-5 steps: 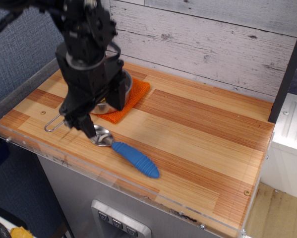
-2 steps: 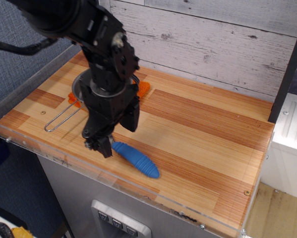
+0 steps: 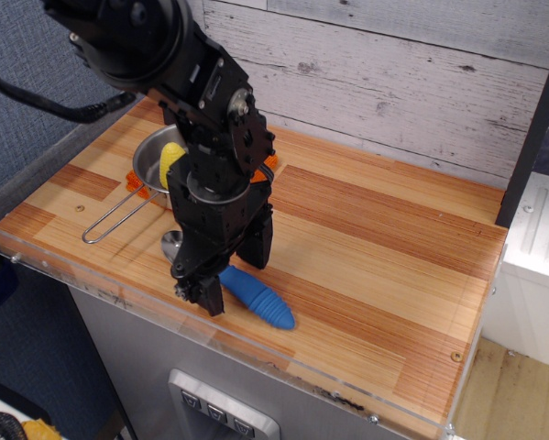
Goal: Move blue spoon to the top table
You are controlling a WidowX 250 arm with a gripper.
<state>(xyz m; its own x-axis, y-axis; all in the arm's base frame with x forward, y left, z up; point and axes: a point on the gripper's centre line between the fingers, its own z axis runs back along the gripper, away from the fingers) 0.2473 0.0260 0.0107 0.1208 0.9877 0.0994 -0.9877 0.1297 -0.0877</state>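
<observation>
nearest the camera runs the clear acrylic rim [image 3: 118, 298] along the front edge of the tabletop [image 3: 375, 266], a butcher-block surface of light and reddish-brown strips. just behind that rim lies the blue spoon [image 3: 253, 297], flat on the wood near the front-left part, its ribbed blue handle pointing toward the lower right and its shiny metal bowl showing to the left, partly hidden behind the arm. the tool [image 3: 201, 290] is low over the spoon, right at the place where handle meets bowl; one dark finger [image 3: 210, 293] shows in front of the handle's near end, the other side is hidden by the wrist body, so i cannot tell how wide the tool stands or whether it touches the spoon. behind it, toward the back left, sits a steel pan [image 3: 155, 163] with a long wire handle [image 3: 118, 216] reaching toward the front-left edge, and something yellow [image 3: 170, 161] inside it. an orange cloth [image 3: 135, 180] peeks out from under the pan. a weathered plank wall [image 3: 393, 82] stands at the far side.
</observation>
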